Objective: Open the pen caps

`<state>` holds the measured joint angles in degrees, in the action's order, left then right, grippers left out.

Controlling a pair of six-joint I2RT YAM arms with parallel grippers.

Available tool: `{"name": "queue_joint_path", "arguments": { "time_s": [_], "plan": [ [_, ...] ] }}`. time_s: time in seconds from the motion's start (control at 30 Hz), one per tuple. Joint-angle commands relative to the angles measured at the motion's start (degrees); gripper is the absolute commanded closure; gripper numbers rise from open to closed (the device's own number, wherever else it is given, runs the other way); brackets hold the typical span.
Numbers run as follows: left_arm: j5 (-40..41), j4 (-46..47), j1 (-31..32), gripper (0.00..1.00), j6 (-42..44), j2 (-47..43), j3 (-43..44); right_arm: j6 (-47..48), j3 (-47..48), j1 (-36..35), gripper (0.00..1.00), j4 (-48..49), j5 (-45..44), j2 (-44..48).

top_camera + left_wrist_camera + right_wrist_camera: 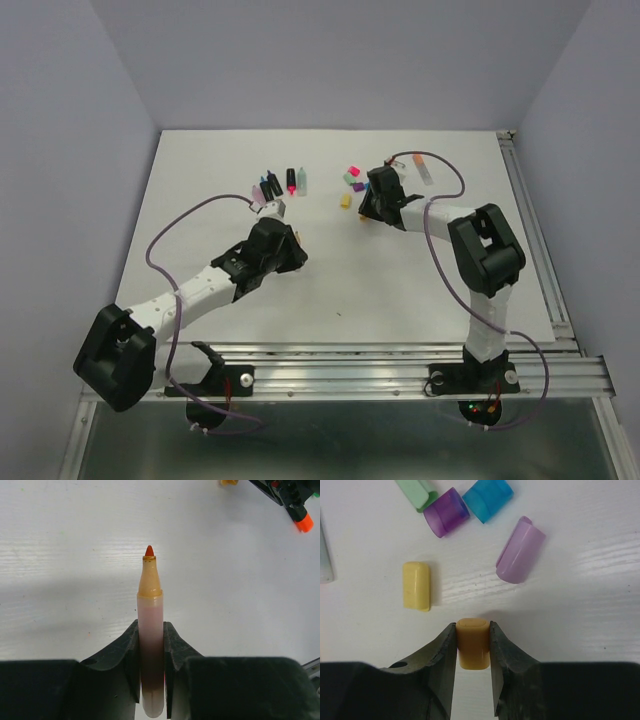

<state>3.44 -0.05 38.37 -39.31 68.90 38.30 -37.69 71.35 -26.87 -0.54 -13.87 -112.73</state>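
Observation:
My left gripper (151, 650) (291, 240) is shut on a pastel pink pen (150, 611). The pen points away from the camera, and its bare orange tip (149, 551) has no cap on it. My right gripper (473, 645) (364, 208) is shut on a stubby orange cap (473, 642), held just above the table. Loose caps lie beyond it: yellow (416, 586), lilac (521, 556), blue (488, 499), purple (446, 512) and green (417, 492). In the top view this cap cluster (351, 178) lies at mid-table, just left of the right gripper.
Several pens (283, 183) lie in a row left of the caps. A translucent pen (426, 166) lies behind the right arm. The white table (420, 290) ends at a metal rail (545, 270) on the right. Grey walls stand on three sides.

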Motion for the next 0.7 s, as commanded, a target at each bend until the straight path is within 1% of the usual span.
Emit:
{"name": "queue_joint_path", "arguments": {
  "time_s": [0.0,0.03,0.07,0.13,0.2,0.23,0.3,0.33,0.43,0.47,0.5,0.53,0.6,0.63,0.67],
  "plan": [
    [-0.45,0.14,-1.8,1.0,3.18,-0.44,2.91,1.39,6.25,-0.2,0.88,-0.94,0.77,-2.32],
    [-0.54,0.14,-2.16,1.0,3.45,-0.26,3.0,1.39,6.69,-0.2,0.85,-1.22,0.69,-2.76],
    [-0.63,0.14,-2.77,1.0,3.62,0.0,3.18,1.22,7.83,-0.2,0.8,-1.4,0.42,-3.37],
    [-0.89,0.14,-3.39,1.0,4.32,0.44,3.44,1.22,9.06,-0.2,0.78,-2.45,0.51,-3.99],
    [-1.33,0.14,-4.35,1.0,4.68,1.14,3.71,1.39,10.73,-0.2,0.72,-3.5,0.77,-4.43],
    [-1.68,0.14,-4.62,1.0,5.03,1.41,3.79,1.48,11.09,-0.2,0.64,-4.2,0.86,-4.43],
    [-1.51,0.14,-5.06,1.0,5.56,2.28,4.32,1.92,11.44,-0.2,0.44,-4.47,1.38,-3.47],
    [-1.25,0.14,-5.06,1.0,5.91,2.64,4.58,2.18,11.61,-0.2,0.37,-4.74,1.56,-3.12],
    [-0.81,-1.79,-5.32,1.0,6.96,3.78,5.81,2.89,11.62,-0.2,0.29,-5.87,1.83,-0.58],
    [-0.81,-1.88,-5.41,1.0,7.49,4.22,6.51,2.97,11.01,-0.2,0.22,-6.05,1.48,0.57],
    [-0.81,-1.88,-5.58,1.0,7.84,4.57,6.87,2.98,10.48,-0.2,0.19,-6.4,1.39,1.62],
    [-0.89,-1.79,-5.76,1.0,8.19,4.92,7.22,2.89,9.52,-0.2,0.13,-6.32,1.21,4.59],
    [-0.81,-1.97,-5.94,1.0,9.51,6.41,8.79,2.45,5.4,-0.11,0.08,-6.23,1.13,8.12],
    [-0.72,-2.14,-6.11,1.0,9.78,7.2,9.5,2.19,3.55,-0.2,0.0,-5.36,1.04,12.23],
    [-0.72,-2.32,-6.38,1.0,10.3,8.78,10.73,2.01,-0.65,-0.2,0.0,-4.83,0.43,14.01]
  ]
}}
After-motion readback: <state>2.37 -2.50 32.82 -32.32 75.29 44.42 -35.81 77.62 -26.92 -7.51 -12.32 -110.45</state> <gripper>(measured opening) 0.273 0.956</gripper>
